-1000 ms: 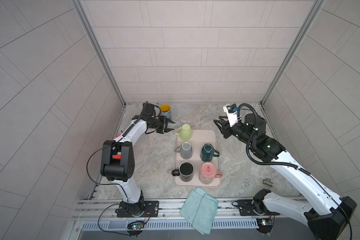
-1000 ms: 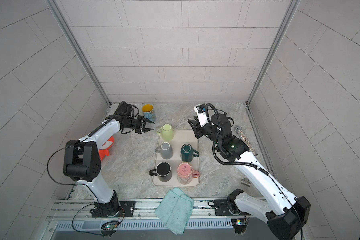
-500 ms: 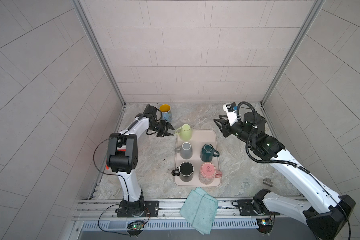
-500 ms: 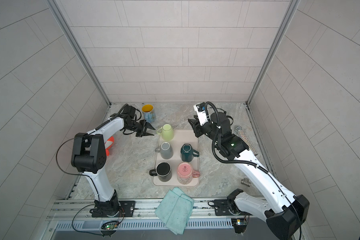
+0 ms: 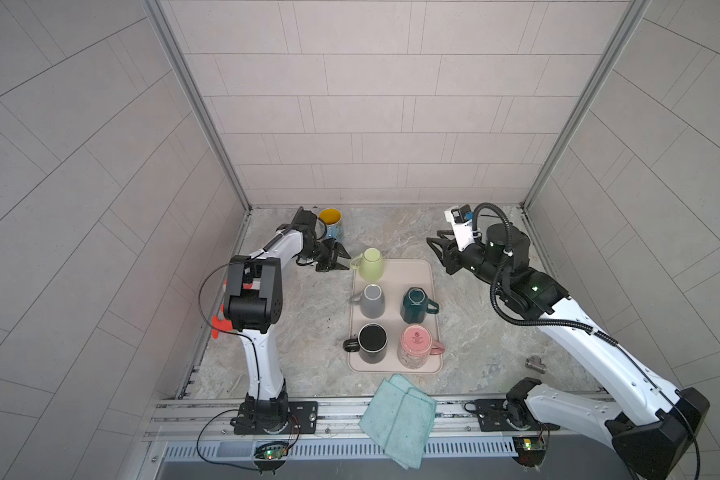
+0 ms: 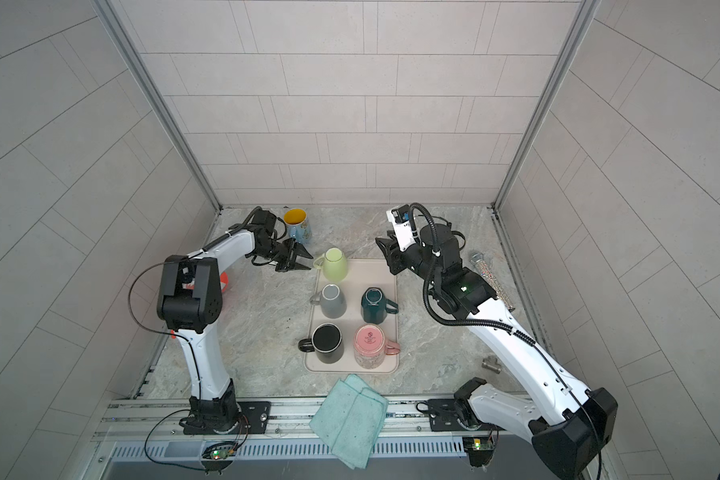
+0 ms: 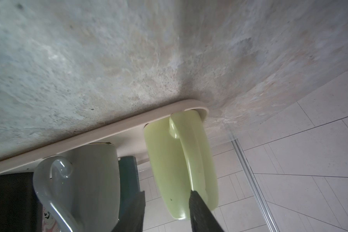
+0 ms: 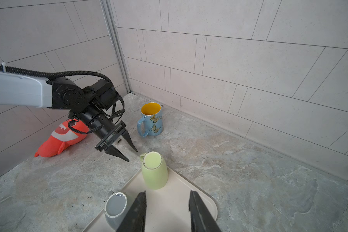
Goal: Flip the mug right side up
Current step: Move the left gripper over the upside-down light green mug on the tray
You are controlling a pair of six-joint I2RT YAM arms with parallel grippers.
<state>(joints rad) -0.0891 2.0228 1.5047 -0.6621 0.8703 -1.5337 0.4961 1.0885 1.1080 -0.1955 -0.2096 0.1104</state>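
Observation:
A light green mug (image 5: 370, 264) (image 6: 335, 264) (image 8: 154, 170) stands upside down on the far left corner of a beige tray (image 5: 427, 274) (image 8: 207, 202). My left gripper (image 5: 341, 262) (image 6: 304, 262) (image 8: 132, 155) is open, low over the counter. Its tips are just left of the mug's handle (image 7: 186, 152). In the left wrist view the green mug (image 7: 169, 156) lies beyond the gap, and one finger (image 7: 201, 211) overlaps the handle's end. My right gripper (image 5: 433, 245) (image 6: 381, 245) (image 8: 167, 196) hangs open and empty above the tray's far right corner.
Also on the tray: a grey mug (image 5: 371, 300), a teal mug (image 5: 414, 304) and a pink mug (image 5: 415, 345) stand upside down, and a black mug (image 5: 372, 342). A blue butterfly mug (image 5: 330, 223) stands upright at the back. A red plush toy (image 8: 62, 138) lies by the left wall. A teal cloth (image 5: 400, 419) hangs over the front edge.
My left gripper has shifted slightly toward the front, still near the green mug's handle. The right arm has barely moved.

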